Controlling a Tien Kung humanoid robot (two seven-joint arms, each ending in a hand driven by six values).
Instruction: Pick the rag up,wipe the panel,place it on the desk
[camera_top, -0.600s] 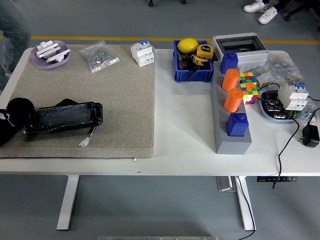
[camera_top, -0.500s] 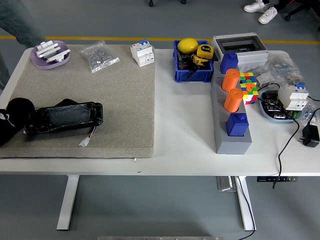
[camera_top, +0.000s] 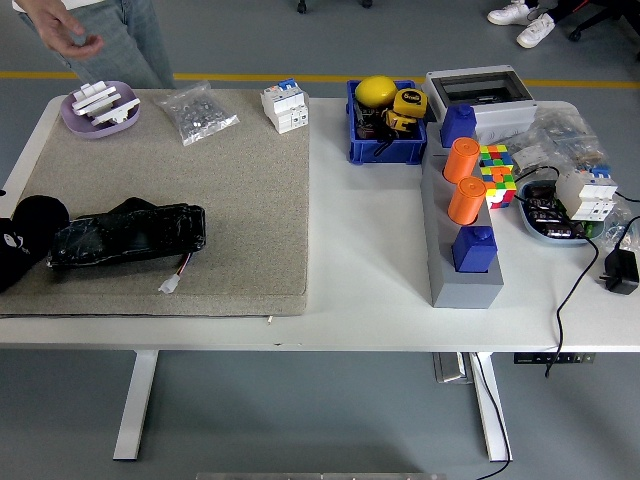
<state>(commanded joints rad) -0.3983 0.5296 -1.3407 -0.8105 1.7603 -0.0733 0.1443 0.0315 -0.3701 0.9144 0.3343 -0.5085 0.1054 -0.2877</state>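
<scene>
White table (camera_top: 360, 290), grey mat (camera_top: 200, 180) covering its left half. Black panel (camera_top: 130, 235) lies flat on the mat near the left edge, small white plug (camera_top: 169, 285) on wires just beside it. Left hand (camera_top: 25, 245) at the panel's left end, touching it; black shape, can't tell finger state or pick out the rag. Person's hand (camera_top: 70, 30) at top left, off the table.

Black panel (camera_top: 130, 236) flat on mat's left side, dark rag (camera_top: 125, 210) behind it
</scene>
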